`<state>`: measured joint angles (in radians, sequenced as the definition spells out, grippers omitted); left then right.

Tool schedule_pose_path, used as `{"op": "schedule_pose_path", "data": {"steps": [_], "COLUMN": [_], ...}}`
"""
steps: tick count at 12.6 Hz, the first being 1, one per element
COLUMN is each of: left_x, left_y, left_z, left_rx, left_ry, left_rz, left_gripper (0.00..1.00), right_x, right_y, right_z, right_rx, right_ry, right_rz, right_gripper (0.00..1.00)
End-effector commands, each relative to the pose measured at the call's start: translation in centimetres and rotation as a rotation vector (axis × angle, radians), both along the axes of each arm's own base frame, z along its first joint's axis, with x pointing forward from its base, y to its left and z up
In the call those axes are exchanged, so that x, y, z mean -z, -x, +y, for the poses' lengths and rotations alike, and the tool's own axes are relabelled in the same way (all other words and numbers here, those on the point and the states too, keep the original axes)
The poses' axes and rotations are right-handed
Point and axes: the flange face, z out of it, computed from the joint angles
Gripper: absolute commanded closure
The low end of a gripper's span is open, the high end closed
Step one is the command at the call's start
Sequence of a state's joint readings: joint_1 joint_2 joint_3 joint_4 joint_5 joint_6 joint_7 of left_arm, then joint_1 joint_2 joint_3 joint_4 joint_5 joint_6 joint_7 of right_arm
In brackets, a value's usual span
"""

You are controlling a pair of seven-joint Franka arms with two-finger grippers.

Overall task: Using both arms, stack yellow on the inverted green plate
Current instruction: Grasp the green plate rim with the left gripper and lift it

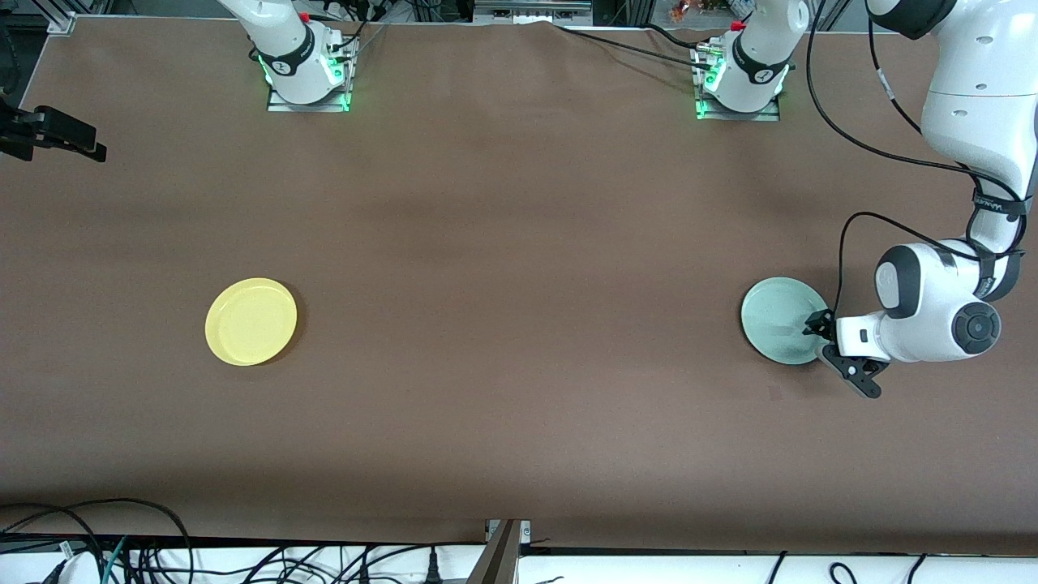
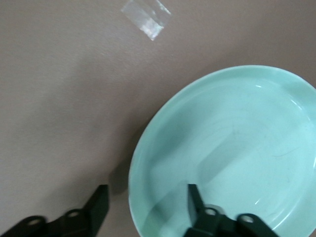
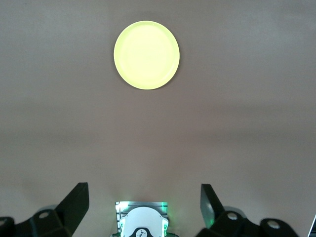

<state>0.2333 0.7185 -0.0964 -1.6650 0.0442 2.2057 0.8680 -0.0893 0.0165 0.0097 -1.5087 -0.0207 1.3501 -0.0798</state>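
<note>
Green plate [image 1: 777, 318] is lying rim-up on the brown desk [image 1: 519, 243] toward the left arm's end, empty, not yet inverted. The left gripper [image 1: 821, 337] is sitting low at its rim, its fingers spread wide: in the left wrist view one finger [image 2: 196, 200] is hanging over the plate's inside while the other [image 2: 98, 205] is standing outside it over the desk, so the rim [image 2: 132, 182] is lying between them, ungripped. To do this step well, I judge the gripper should be closing squarely on the rim, taking enough lip that the shallow plate is not slipping during the flip. Yellow plate [image 1: 250, 321] is resting rim-up and empty, well apart toward the right arm's end of the desk. The right gripper [image 3: 143, 202] is waiting high over the desk by its base, wide open and holding nothing, looking down at the yellow plate.
</note>
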Motion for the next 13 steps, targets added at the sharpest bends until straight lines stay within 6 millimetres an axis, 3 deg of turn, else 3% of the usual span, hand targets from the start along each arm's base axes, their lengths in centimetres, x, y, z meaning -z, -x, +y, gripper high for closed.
{"op": "schedule_pose_path", "data": {"steps": [1, 3, 5, 9, 13], "left_x": [-0.2, -0.9, -3.5, -14.2, -21.6], "left_y": [0.3, 0.2, -0.4, -1.7, -0.3], "left_z": [-0.3, -0.5, -1.9, -11.1, -25.2], "left_rx": [0.039, 0.042, 0.057, 0.086, 0.033], "left_ry": [0.0, -0.001, -0.004, -0.137, -0.307], "left_rz": [0.007, 0.009, 0.001, 0.018, 0.032], "left_gripper": [0.97, 1.0, 1.0, 1.0, 1.0], "right_x": [-0.5, -0.4, -0.4, -0.4, -0.5], "right_y": [0.0, 0.0, 0.0, 0.1, 0.1], "right_z": [-0.3, -0.3, -0.3, -0.5, -0.9], "right_rx": [0.004, 0.004, 0.004, 0.01, 0.017], "right_ry": [0.01, 0.009, 0.009, 0.008, 0.005], "right_rz": [-0.007, -0.006, -0.006, -0.006, -0.007], "right_gripper": [0.0, 0.0, 0.0, 0.0, 0.0]}}
